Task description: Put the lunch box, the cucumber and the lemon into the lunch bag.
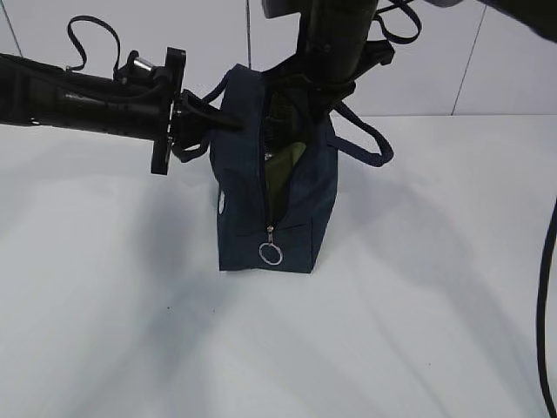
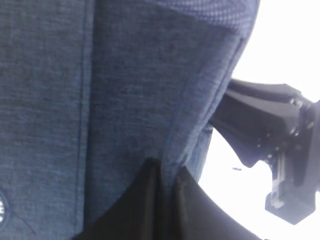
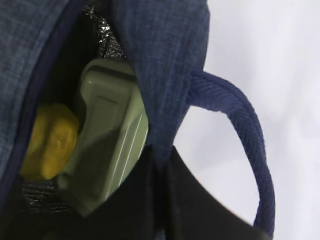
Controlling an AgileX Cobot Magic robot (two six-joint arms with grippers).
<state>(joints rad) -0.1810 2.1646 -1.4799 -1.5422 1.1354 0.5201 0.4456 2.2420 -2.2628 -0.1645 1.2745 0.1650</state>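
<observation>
Inside the one lunch bag [image 3: 165, 60]: one lunch box [image 3: 107, 140], one lemon [image 3: 50, 140] (both arms' jaws clamp bag fabric).

Lighting is bright and diffuse. Soft, faint shadows spread across the white tabletop [image 1: 130, 331]. Both wrist views are soft-focused at close range; their white backgrounds are overexposed, nearly featureless.

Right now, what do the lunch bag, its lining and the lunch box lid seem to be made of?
Lunch bag: woven navy fabric, matte, with a visible heathered weave; its handle looks like ribbed webbing. Lining: probably foil-type insulation, since it glints silvery and crinkled. Lunch box lid: likely moulded plastic, sage green, smooth with raised ridges and a soft sheen.
</observation>
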